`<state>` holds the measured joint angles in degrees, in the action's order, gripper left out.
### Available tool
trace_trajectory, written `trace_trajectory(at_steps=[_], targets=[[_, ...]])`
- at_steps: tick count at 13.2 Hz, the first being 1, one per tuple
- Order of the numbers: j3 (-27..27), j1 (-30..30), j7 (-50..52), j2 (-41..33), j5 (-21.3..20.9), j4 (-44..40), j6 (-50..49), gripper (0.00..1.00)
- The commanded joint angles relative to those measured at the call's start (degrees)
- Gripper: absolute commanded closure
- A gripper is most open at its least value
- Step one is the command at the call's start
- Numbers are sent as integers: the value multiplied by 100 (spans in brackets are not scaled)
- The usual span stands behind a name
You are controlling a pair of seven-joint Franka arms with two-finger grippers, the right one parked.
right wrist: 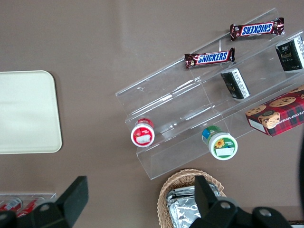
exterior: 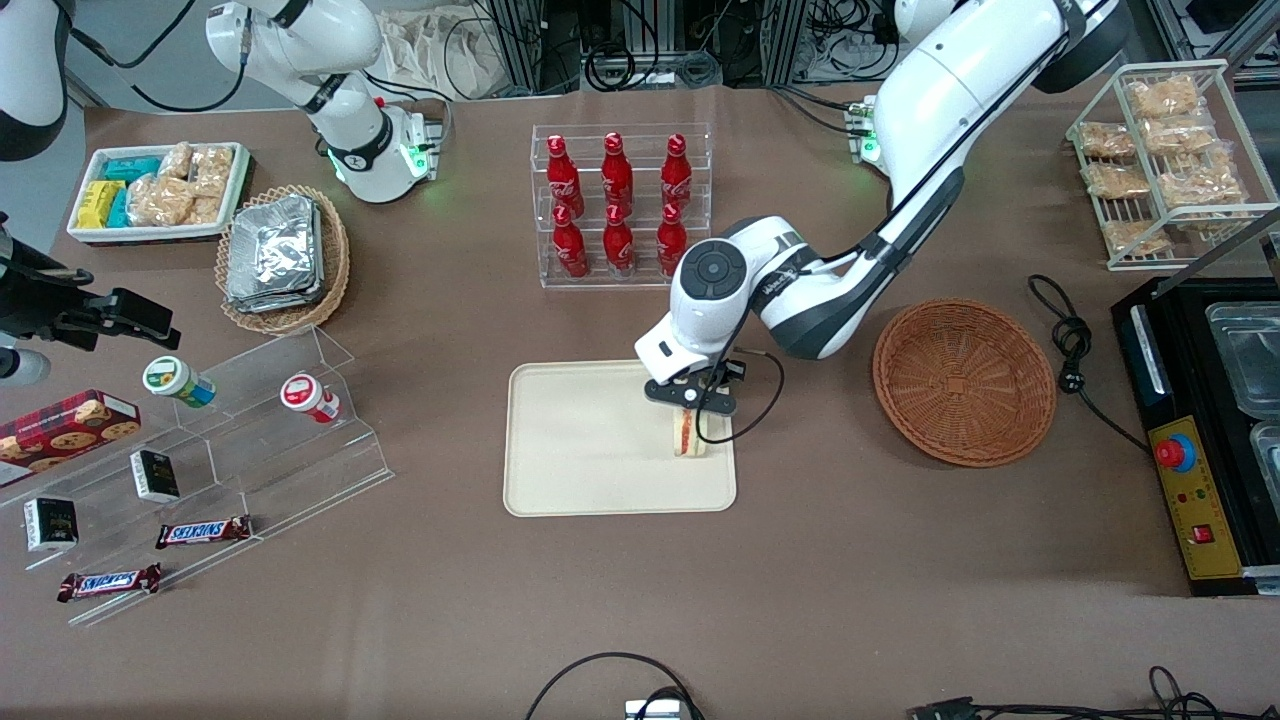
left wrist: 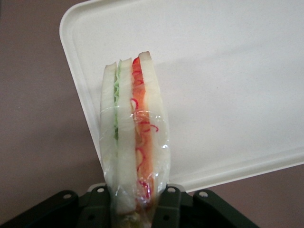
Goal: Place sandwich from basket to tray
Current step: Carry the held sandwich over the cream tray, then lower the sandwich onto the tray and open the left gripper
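Scanning across the desk [exterior: 860, 560] from the parked arm's end, I saw the tray [exterior: 570, 450] beyond the snack steps, flat on the brown surface. At its edge toward the working arm, my tool [exterior: 690, 405] was clamped on the sandwich [exterior: 688, 432], which stood on edge over the tray, its red and green filling showing. The basket [exterior: 963, 382] sat apart, toward the working arm's end.

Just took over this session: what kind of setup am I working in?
Likely a lab mock-up of a snack shop: cola bottles in a clear rack, Snickers bars on display steps. The gripper holds the sandwich over the tray; cables lie around.
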<state>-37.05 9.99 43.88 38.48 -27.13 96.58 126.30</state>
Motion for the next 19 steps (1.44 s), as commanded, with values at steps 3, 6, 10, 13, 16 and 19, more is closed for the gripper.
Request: trace_trajectory(at_steps=[3, 6, 10, 13, 16, 19], targets=[[40, 135, 647, 396, -713, -210, 87, 67], [40, 135, 727, 493, -776, -210, 176, 67], [49, 179, 771, 572, -846, -253, 176, 55], [49, 179, 762, 643, -942, -324, 176, 0], [49, 144, 771, 617, -847, -420, 167, 0], [40, 100, 841, 503, -802, -535, 106, 0]])
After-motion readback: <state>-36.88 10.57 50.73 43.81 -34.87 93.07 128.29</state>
